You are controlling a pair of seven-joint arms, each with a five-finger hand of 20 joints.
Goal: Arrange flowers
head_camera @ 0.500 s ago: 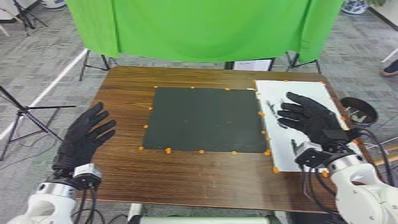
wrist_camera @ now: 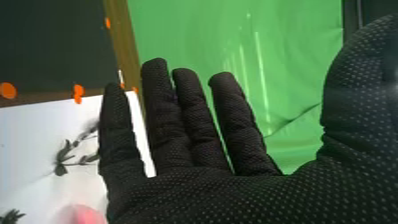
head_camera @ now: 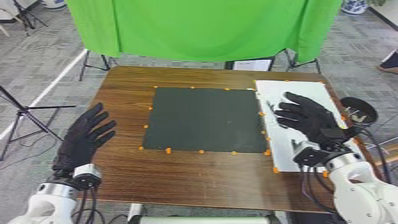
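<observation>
Left hand, black fabric glove (head_camera: 82, 140): open, fingers extended, holding nothing, above the left side of the brown wooden table (head_camera: 129, 175).

Right hand, black fabric glove (head_camera: 308, 119): open, fingers straight, thumb spread away from them, holding nothing, above the white rectangular sheet (head_camera: 300, 88).

Leafy sprig, dark, thin-stemmed (wrist_camera: 60, 170): on the white sheet, in the right wrist view.

Second leafy sprig, dark green (wrist_camera: 12, 217): partly in sight, on the same sheet.

Pink rounded item (wrist_camera: 87, 215): near the right hand, blurred, partly hidden; kind cannot be told.

Dark square mat (head_camera: 206, 120): mid-table, left of the white sheet.

Orange markers, small (head_camera: 168, 150): around the mat and sheet edges.

Framed white page (head_camera: 251, 65): beyond the table's far edge; markings too small to read.
</observation>
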